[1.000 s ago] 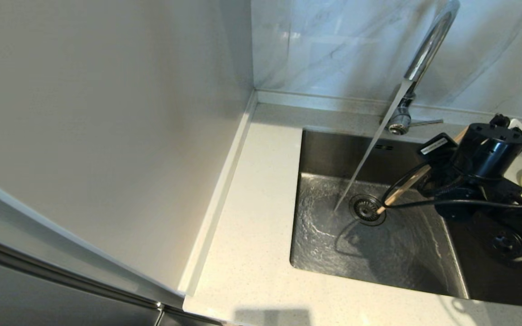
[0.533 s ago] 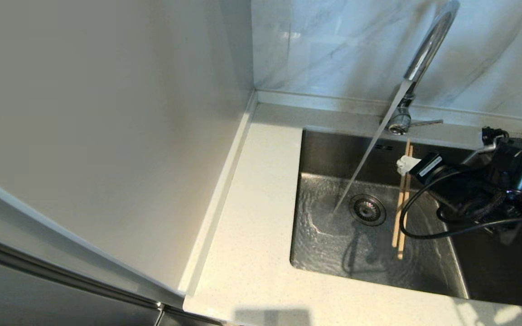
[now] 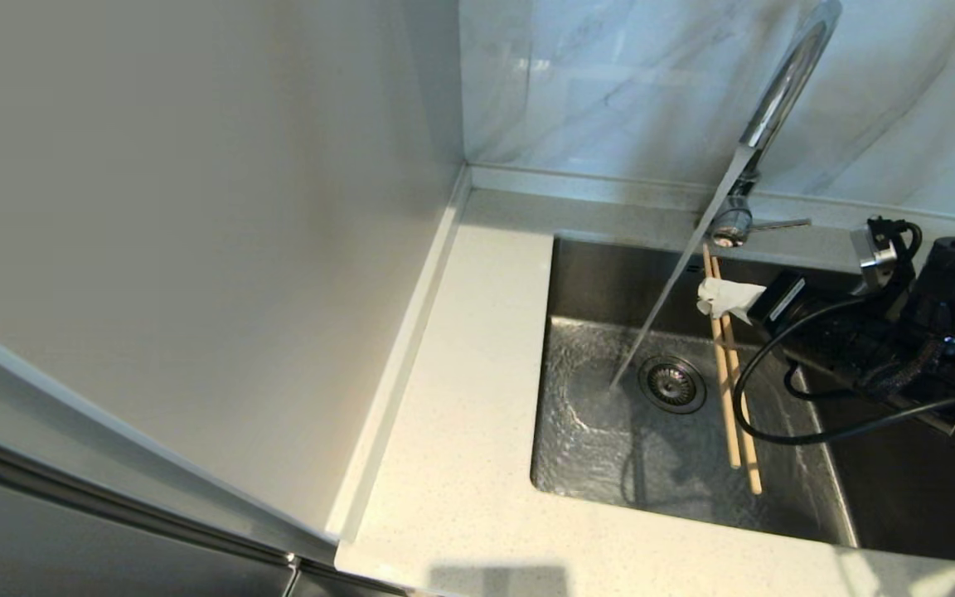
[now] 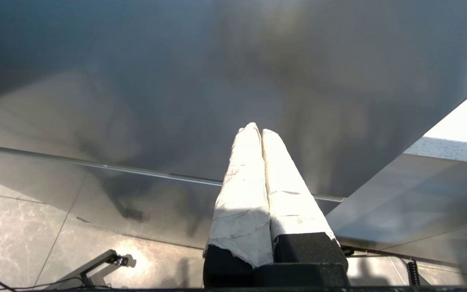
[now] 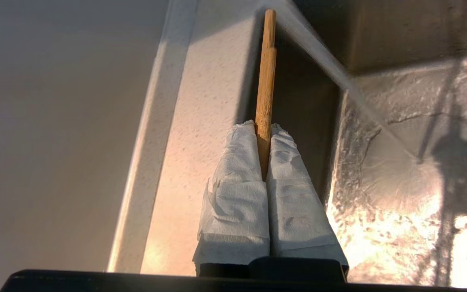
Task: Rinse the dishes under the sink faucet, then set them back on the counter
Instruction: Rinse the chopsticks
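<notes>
Head view: my right claw (image 3: 714, 297), its white-wrapped fingers pressed onto the light-wood chopsticks (image 3: 734, 406), reaches in from the right of the frame over the steel basin (image 3: 610, 448). The chopsticks run from just under the faucet base at upper centre-right down toward the lower right, passing just right of the round drain strainer (image 3: 671, 384). They are pinched near their upper end. The chrome gooseneck faucet (image 3: 780, 91) rises at the upper right, and a stream of water (image 3: 668, 290) slants from it down to the basin floor just left of the strainer, where the water ripples. The stream passes just left of the chopsticks; I cannot tell whether it touches them. The speckled off-white tabletop (image 3: 461, 398) frames the basin on the left and along the bottom, with the grey-veined marble wall (image 3: 610, 83) behind.

Left wrist view: my left claw (image 4: 260, 134) sits parked away from the sink, its two padded fingers pressed together on nothing, pointing at a dark glossy panel (image 4: 176, 81) above a marbled floor (image 4: 14, 227).

Right wrist view: my right claw (image 5: 262, 129) pinches the chopsticks (image 5: 266, 77) between its paper-wrapped fingers (image 5: 237, 182). The sticks rise toward the top centre of the frame, along the tabletop's (image 5: 209, 121) edge at the basin's (image 5: 399, 182) corner. The water (image 5: 339, 77) slants across the upper right.
</notes>
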Controlling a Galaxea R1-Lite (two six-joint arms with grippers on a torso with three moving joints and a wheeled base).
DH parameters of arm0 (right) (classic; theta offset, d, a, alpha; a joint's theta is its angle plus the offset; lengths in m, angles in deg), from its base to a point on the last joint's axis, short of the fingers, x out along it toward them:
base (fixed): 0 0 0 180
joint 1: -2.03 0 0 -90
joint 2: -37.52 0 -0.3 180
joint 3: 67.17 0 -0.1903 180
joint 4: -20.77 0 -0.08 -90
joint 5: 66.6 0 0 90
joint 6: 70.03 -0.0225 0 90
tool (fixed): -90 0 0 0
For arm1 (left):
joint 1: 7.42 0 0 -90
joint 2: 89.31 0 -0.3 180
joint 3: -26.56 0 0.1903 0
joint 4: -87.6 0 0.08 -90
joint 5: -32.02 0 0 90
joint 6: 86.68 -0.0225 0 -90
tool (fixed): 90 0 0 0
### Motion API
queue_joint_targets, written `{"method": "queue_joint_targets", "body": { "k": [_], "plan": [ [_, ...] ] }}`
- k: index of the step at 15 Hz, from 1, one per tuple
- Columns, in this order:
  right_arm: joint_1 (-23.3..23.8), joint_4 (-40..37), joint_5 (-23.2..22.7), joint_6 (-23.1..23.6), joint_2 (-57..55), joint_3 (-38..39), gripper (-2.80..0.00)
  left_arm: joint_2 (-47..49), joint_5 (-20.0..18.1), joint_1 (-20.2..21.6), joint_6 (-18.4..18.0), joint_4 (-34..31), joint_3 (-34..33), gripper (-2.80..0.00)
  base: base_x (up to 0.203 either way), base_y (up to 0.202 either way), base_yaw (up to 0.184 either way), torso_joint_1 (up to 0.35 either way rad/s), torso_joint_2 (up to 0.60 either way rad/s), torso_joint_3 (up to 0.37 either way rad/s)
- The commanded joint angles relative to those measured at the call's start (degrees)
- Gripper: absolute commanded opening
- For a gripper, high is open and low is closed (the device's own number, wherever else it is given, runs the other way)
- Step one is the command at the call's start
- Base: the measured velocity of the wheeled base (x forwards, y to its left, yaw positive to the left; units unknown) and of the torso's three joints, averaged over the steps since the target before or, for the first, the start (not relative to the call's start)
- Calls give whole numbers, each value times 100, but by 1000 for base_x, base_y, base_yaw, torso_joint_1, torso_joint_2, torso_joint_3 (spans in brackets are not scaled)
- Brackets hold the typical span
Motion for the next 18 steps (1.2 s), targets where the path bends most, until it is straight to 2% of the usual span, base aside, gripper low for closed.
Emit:
{"method": "queue_joint_targets", "body": {
  "k": [1, 4, 9, 18],
  "plan": [
    [-135, 32, -13, -20, 29, 28, -280, 0, 0, 0, 4, 0, 0, -280, 0, 0, 0, 0, 0, 0],
    [-372, -54, -5, -20, 29, -23, -280, 0, 0, 0, -5, 0, 0, -280, 0, 0, 0, 0, 0, 0],
    [-387, -699, 106, -13, -350, -792, -280, 0, 0, 0, 4, 0, 0, -280, 0, 0, 0, 0, 0, 0],
    [-68, -863, 224, -17, -795, -1326, -280, 0, 0, 0, 4, 0, 0, -280, 0, 0, 0, 0, 0, 0]
  ]
}}
